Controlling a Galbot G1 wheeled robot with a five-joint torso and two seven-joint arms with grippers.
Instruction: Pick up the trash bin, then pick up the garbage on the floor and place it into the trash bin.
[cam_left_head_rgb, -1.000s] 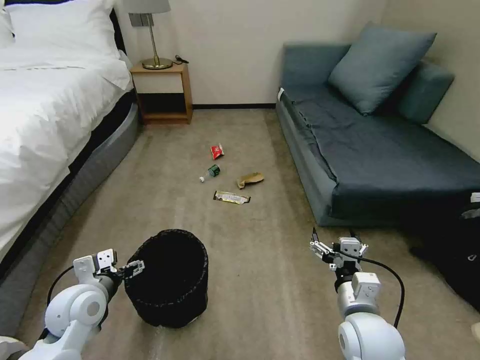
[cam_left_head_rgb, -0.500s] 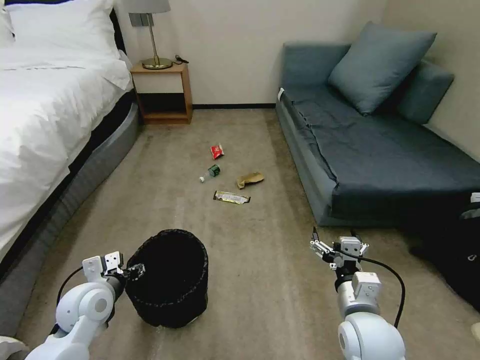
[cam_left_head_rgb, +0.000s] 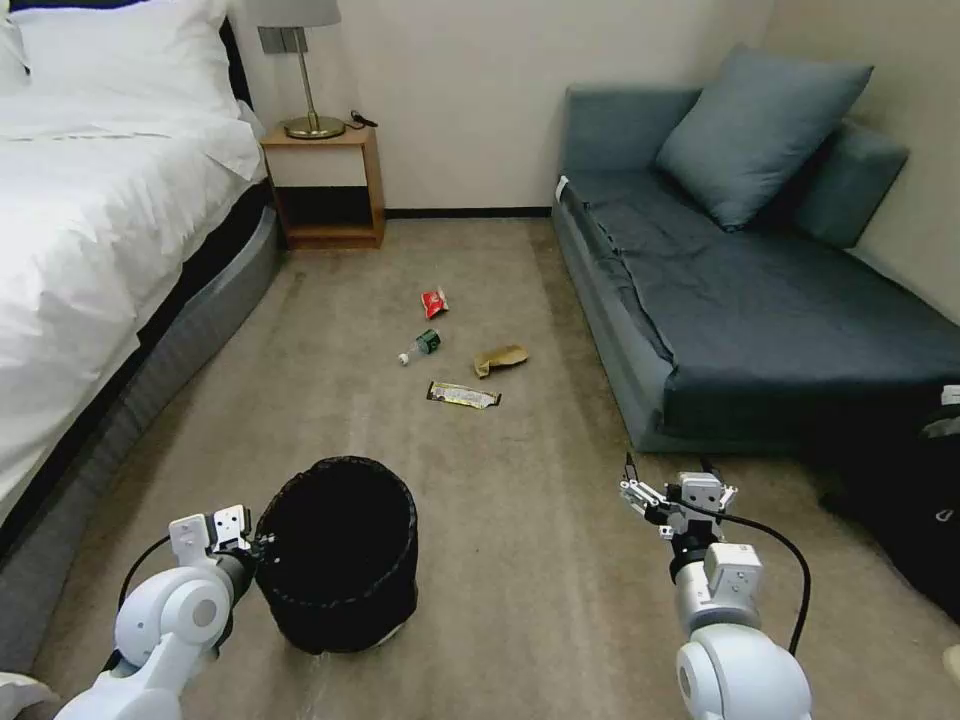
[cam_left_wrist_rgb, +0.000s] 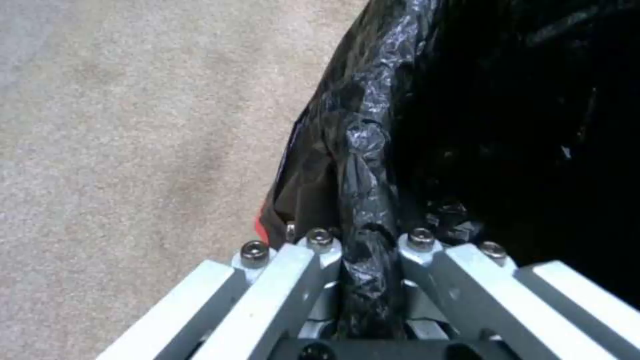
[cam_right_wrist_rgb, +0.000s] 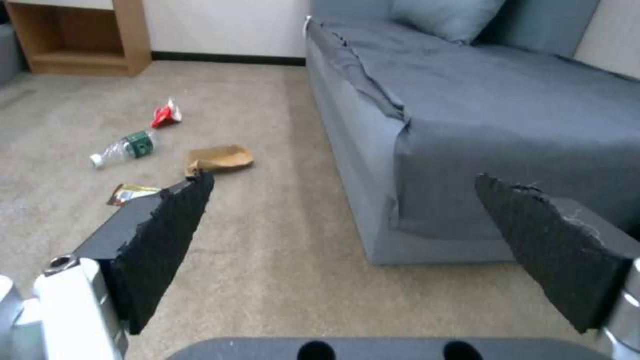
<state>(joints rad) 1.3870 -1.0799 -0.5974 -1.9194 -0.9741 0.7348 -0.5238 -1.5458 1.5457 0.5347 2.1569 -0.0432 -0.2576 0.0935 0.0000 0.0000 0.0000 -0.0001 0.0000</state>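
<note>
The trash bin (cam_left_head_rgb: 340, 555) is standing upright on the beige carpet (cam_left_head_rgb: 520, 560), closest to the robot, a squat round bin lined with a crinkled black bag. The left gripper (cam_left_head_rgb: 262, 545) is sitting at the bin's left rim, and in the left wrist view its fingers (cam_left_wrist_rgb: 320, 260) are pressing together on the rolled black rim from both sides. A whitish base is peeking out under the bin's near right edge.

To the right of the bin and well apart from it, the right gripper (cam_left_head_rgb: 665, 480) is hovering over bare carpet, its fingers (cam_right_wrist_rgb: 167, 235) spread wide with nothing between them.

Beyond the bin, the garbage is lying in a loose cluster on the carpet. The gold-and-dark wrapper (cam_left_head_rgb: 463, 396) is lying nearest the bin, then the crumpled brown paper (cam_left_head_rgb: 500, 358), the clear bottle (cam_left_head_rgb: 421, 346) with a green label, and farthest off the red packet (cam_left_head_rgb: 434, 302).

A grey-blue sofa (cam_left_head_rgb: 760, 300) is standing beyond the bin to the right, a white bed (cam_left_head_rgb: 90, 230) to the left, and a wooden nightstand (cam_left_head_rgb: 325, 185) against the far wall.
</note>
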